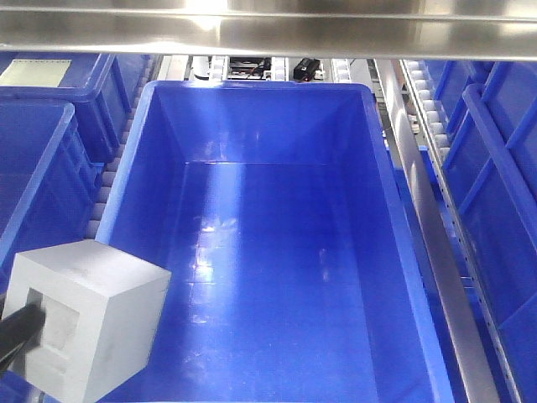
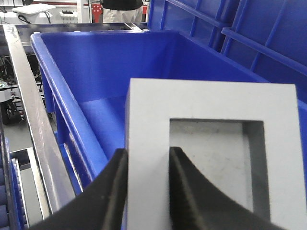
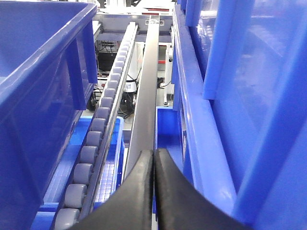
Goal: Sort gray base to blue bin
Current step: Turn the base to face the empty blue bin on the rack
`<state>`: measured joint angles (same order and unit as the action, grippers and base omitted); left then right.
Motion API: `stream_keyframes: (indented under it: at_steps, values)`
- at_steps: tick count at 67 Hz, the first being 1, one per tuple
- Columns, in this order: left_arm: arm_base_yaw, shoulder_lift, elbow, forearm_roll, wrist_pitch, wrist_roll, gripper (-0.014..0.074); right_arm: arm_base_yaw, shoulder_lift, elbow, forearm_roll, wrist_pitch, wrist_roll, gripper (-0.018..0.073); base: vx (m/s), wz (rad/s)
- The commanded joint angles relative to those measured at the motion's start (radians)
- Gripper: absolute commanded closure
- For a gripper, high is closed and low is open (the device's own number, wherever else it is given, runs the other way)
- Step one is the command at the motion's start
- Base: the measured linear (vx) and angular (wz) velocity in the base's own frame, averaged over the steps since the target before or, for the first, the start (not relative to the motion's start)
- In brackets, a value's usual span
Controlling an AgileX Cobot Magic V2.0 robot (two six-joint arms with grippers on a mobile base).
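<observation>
the left claw [image 2: 147,191] is clamped on the gray base [image 2: 211,103], one finger outside its frame, one inside the recess. the base is held over the near left corner of the blue bin [image 1: 252,126]. the right claw [image 3: 154,191] is closed, holding nothing.

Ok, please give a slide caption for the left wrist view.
Left gripper grips the gray base by its frame, one finger in the recess, near the blue bin.
</observation>
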<state>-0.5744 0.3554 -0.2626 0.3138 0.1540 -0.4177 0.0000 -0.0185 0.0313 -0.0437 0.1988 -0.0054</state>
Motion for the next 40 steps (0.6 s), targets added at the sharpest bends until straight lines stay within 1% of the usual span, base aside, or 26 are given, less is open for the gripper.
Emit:
stream_keyframes:
  at_steps: [1, 18, 23, 40]
  values:
    - [-0.007, 0.001, -0.031, -0.002, -0.067, -0.007, 0.0603, -0.005, -0.007, 0.006, -0.009, -0.075, -0.007, 0.0564, 0.0, 0.0]
    - [-0.007, 0.001, -0.031, 0.0, -0.067, -0.007, 0.0603, -0.005, -0.007, 0.006, -0.009, -0.073, -0.007, 0.0564, 0.0, 0.0]
    - [-0.007, 0.001, -0.031, 0.027, -0.067, -0.007, 0.0603, -0.005, -0.007, 0.006, -0.009, -0.073, -0.007, 0.0564, 0.0, 0.0]
    - [-0.007, 0.001, -0.031, 0.026, -0.067, -0.007, 0.0603, -0.005, -0.007, 0.006, -0.009, -0.073, -0.007, 0.0564, 0.0, 0.0]
